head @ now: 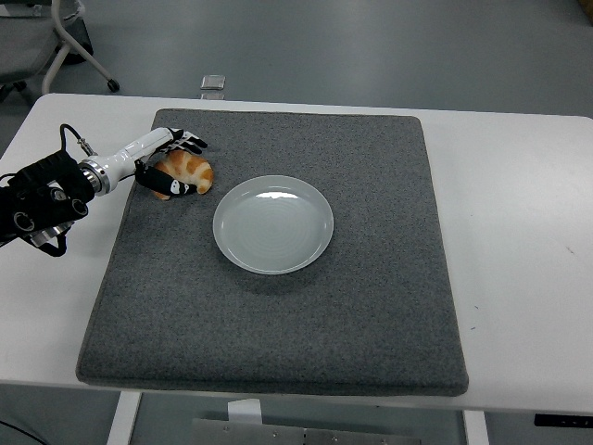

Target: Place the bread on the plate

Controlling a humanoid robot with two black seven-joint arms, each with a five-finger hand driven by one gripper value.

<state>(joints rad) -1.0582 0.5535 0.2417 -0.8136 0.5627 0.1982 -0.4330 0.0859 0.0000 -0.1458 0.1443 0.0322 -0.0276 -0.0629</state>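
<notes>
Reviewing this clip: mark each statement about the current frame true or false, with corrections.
1. The bread lies on the grey mat, left of the plate. True.
2. The plate holds a slice of bread. False: it is empty.
3. The left hand is at the bread, thumb on its near side, fingers past its far side. True.
4. The right hand rests on the mat. False: it is out of view.
5. The plate sits on the bare white table. False: it sits on the mat.

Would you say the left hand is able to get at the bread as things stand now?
Probably yes. The left hand is already at the bread, fingers spread around its left side, and nothing lies between them. The plate sits apart to the right.
</notes>
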